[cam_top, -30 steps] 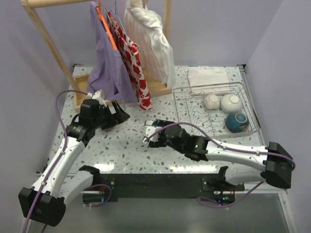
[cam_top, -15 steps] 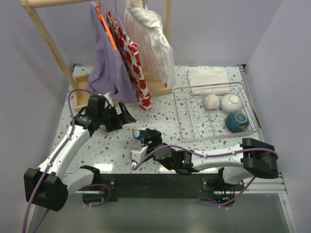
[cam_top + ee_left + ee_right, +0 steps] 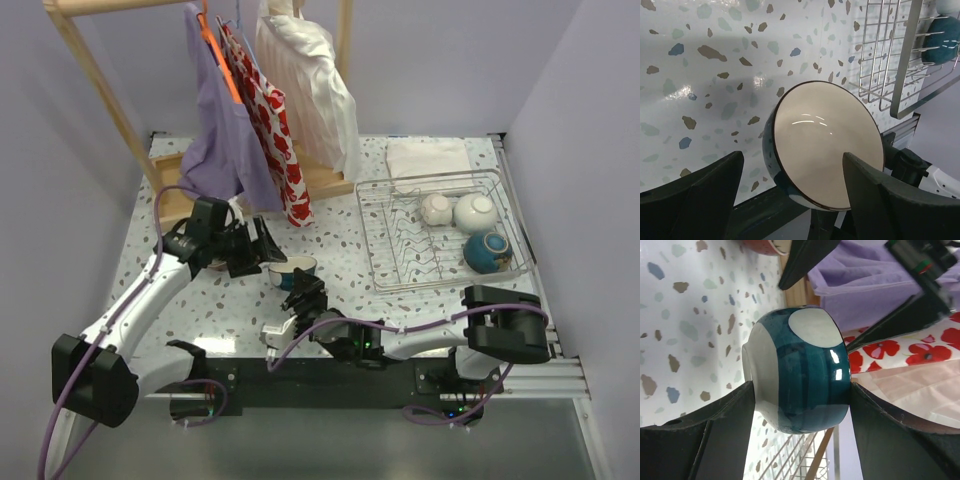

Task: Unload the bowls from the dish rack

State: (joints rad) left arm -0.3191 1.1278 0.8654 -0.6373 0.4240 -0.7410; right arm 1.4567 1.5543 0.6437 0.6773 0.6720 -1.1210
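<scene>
My right gripper (image 3: 300,288) is shut on a teal-blue bowl (image 3: 292,267) with a cream inside, held with its opening facing up above the table's middle left. In the right wrist view both fingers press the bowl's (image 3: 805,375) sides. My left gripper (image 3: 265,252) is open at that bowl's rim. In the left wrist view its jaws straddle the bowl (image 3: 825,145), one finger (image 3: 875,200) in front of the cream inside, the other clear of the outer wall. The dish rack (image 3: 400,262) on the right holds a cream bowl (image 3: 435,209), a white bowl (image 3: 474,212) and a teal bowl (image 3: 487,252).
A wooden clothes rack (image 3: 100,90) with hanging garments (image 3: 250,130) stands at the back left, close behind my left arm. A red bowl (image 3: 765,245) sits on the table near it. A folded white cloth (image 3: 428,157) lies behind the dish rack. Walls close both sides.
My right arm has swung left and toward the near edge, carrying the teal bowl. My left gripper has moved right to meet the bowl, and its jaws have narrowed a little.
</scene>
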